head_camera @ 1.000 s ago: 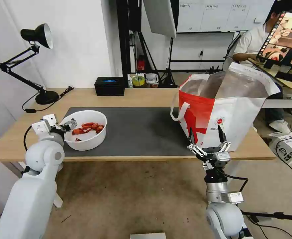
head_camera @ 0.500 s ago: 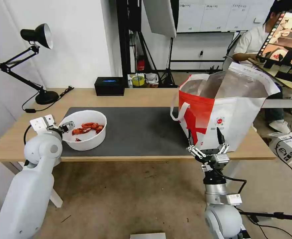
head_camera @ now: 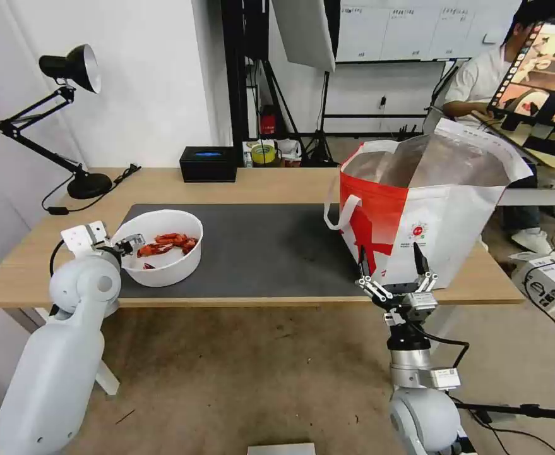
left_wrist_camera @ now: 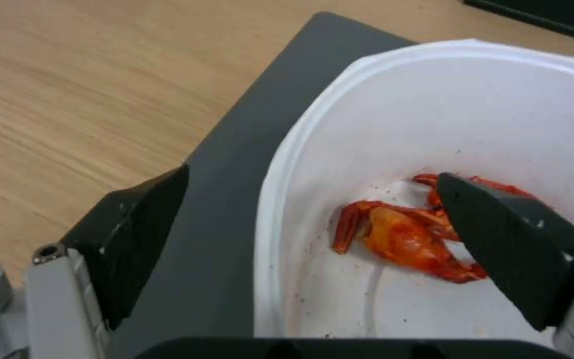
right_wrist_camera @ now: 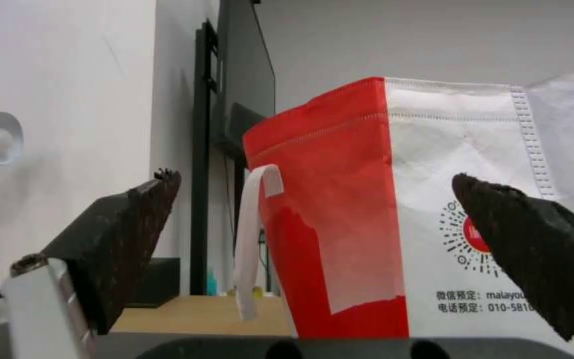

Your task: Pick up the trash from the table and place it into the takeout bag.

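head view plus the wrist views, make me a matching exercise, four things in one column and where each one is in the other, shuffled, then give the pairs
Things:
1. white round bowl
2. takeout bag
3. left gripper
4. right gripper

Places:
A. open, held in front of the table's near edge, facing the bag's side
B. standing on the robot's right end of the table
C. open, straddling the bowl's left rim, one finger inside above the shells
D. on the dark grey mat, toward the robot's left

Pairs: 1-D, 2-B, 3-C, 4-A
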Controlling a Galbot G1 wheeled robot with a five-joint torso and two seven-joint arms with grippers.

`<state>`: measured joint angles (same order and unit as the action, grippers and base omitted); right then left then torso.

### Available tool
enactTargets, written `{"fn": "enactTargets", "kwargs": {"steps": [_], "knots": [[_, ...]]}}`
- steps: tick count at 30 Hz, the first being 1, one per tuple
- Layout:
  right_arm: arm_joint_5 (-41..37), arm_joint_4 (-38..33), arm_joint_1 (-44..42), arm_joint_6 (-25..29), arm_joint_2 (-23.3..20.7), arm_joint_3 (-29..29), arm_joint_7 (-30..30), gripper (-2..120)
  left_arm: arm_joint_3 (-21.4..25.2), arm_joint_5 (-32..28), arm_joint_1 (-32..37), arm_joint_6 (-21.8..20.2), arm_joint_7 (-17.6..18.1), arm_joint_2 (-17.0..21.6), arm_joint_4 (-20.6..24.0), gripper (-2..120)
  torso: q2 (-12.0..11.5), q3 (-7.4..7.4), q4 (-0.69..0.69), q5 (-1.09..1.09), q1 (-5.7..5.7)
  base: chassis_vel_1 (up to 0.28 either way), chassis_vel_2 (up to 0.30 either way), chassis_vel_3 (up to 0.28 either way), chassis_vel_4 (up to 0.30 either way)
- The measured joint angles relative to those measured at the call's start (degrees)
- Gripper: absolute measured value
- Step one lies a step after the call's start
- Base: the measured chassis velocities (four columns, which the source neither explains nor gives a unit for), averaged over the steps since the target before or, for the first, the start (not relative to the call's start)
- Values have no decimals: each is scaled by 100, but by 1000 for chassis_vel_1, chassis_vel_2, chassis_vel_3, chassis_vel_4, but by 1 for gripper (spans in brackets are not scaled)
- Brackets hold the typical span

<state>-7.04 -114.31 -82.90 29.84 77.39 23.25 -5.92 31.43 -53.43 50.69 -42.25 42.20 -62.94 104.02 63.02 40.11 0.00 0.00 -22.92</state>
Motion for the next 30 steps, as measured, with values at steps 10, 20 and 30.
{"fn": "enactTargets", "kwargs": {"steps": [10,20,30], "knots": [[-5,-15,53,60,2,-25,-10,100,6,-59,16,18,-31,-5,-65,91,0,0,1,1,0,0,0,0,0],[-11,-24,72,67,-12,12,-24,100,8,-66,33,19,-34,-76,-17,55,0,0,0,0,0,0,0,0,0],[-12,-31,94,59,-61,5,-129,100,19,-73,51,16,-41,-68,-8,16,0,0,0,0,0,0,0,0,0]]}}
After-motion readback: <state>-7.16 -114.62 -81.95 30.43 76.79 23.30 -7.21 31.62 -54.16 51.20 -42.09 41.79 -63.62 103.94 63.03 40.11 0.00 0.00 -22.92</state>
